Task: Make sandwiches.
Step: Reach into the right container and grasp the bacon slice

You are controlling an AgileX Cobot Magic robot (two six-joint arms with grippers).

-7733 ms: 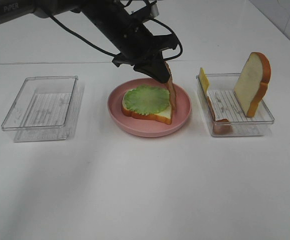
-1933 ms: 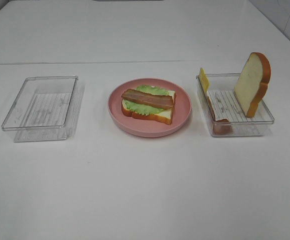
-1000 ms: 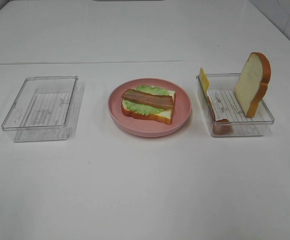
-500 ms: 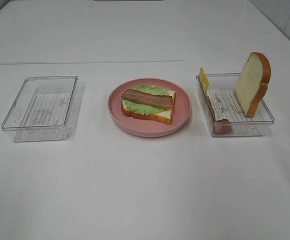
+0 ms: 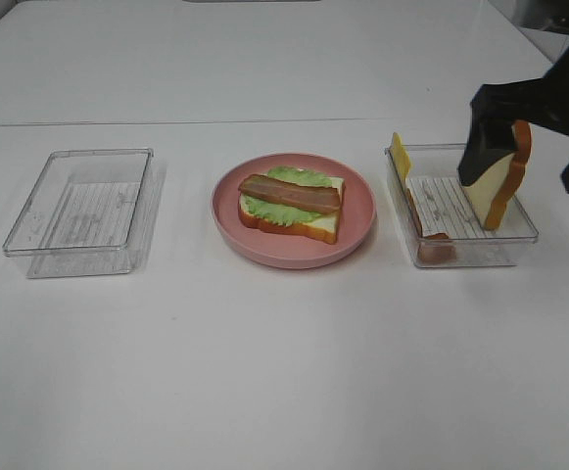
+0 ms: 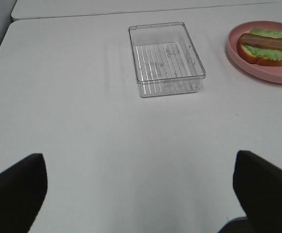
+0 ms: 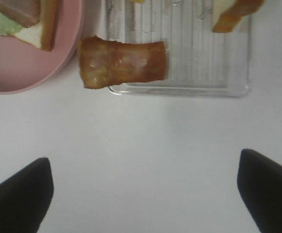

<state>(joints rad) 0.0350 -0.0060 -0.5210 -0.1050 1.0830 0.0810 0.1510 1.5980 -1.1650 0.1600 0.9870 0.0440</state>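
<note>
Here the bacon strip (image 5: pixel 290 194) (atop lettuce (image 5: pixel 269 210)) lies flat, lengthwise left-to-right.

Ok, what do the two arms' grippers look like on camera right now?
The right gripper is matte black and angular, with two broad flat fingers. The left gripper shows only two dark, rounded fingertips. No cables or markings visible.

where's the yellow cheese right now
In the exterior high view the yellow cheese stands at the far left corner of the right-hand clear tray, between the pink plate and the upright bread slice.
</note>
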